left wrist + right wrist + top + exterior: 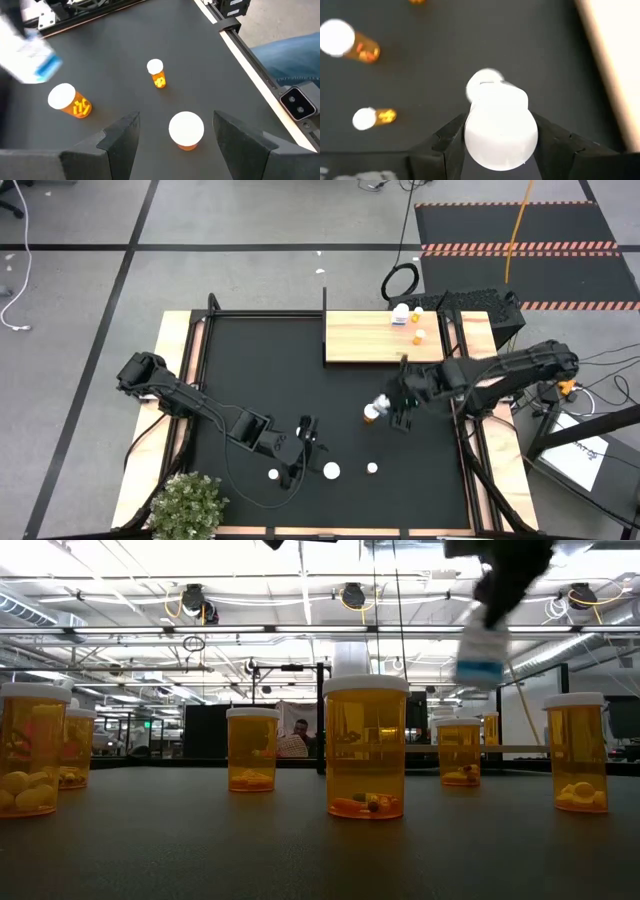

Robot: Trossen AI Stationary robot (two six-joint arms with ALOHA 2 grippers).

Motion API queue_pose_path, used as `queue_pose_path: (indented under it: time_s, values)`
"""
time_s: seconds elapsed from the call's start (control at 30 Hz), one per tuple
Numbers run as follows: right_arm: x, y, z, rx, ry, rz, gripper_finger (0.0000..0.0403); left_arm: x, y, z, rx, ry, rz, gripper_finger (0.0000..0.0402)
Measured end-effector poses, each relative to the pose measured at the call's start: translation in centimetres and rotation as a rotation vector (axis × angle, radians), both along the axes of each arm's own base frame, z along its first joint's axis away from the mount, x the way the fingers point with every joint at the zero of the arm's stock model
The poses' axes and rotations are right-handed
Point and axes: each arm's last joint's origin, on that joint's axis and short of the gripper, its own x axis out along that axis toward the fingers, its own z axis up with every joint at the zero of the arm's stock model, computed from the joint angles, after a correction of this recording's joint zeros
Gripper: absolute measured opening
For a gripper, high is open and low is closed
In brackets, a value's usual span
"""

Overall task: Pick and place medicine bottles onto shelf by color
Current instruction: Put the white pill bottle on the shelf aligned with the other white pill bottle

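My right gripper point(397, 408) is above the mat's right half, shut on a white medicine bottle with a blue label point(482, 652); this bottle also shows blurred in the left wrist view point(35, 62). Just beside it on the mat stands an orange bottle point(371, 414). My left gripper point(176, 117) hovers open near the front of the mat, its fingers standing on either side of a white-capped orange bottle point(186, 131) below them, without touching it. The light-wood shelf point(370, 340) lies at the far right and carries a white bottle point(401, 311) and two orange ones point(418, 337). My right gripper pinches the white bottle between its two fingers at the capped top end point(472, 137). The fingers slant down from above. The bottle hangs below them, slightly tilted and lifted clear of the mat point(482, 665).
Three more bottles stand on the black mat near its front edge point(273, 474), point(331, 471), point(372, 468). A small potted plant point(185, 505) sits at the front left corner. A black upright post point(324, 305) marks the shelf's left end. Wooden table borders frame the mat.
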Motion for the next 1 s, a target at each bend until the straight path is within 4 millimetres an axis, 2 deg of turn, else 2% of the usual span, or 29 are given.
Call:
queue_pose_path:
  time_s: [0.17, 0.3, 0.5, 0.67, 0.83, 1.0]
  values:
    - [0.6, -3.3, 3.2, -0.086, -0.042, 0.097, 0.0183, 0.0, 0.1, 0.0, 0.026, -0.006, -0.017, 0.0250]
    - [0.6, -5.9, 4.5, -0.179, -0.060, 0.157, 0.0184, 0.1, 0.7, -0.6, 0.029, 0.007, 0.002, 0.0250]
    - [0.0, -9.2, 4.5, -0.287, 0.000, 0.248, 0.0184, 0.2, 2.1, -2.3, 0.029, 0.035, 0.082, 0.0250]
    - [-0.4, -12.3, 4.0, -0.266, 0.023, 0.266, 0.0184, 0.3, 3.2, -3.3, 0.004, 0.031, 0.132, 0.0250]
    - [-0.5, -15.2, 2.7, -0.266, 0.104, 0.278, 0.0184, 0.5, 3.8, -3.4, -0.010, 0.034, 0.160, 0.0250]
    - [-0.3, -17.2, 1.2, -0.264, 0.188, 0.341, 0.0185, 0.6, 3.7, -3.3, -0.016, 0.017, 0.159, 0.0250]
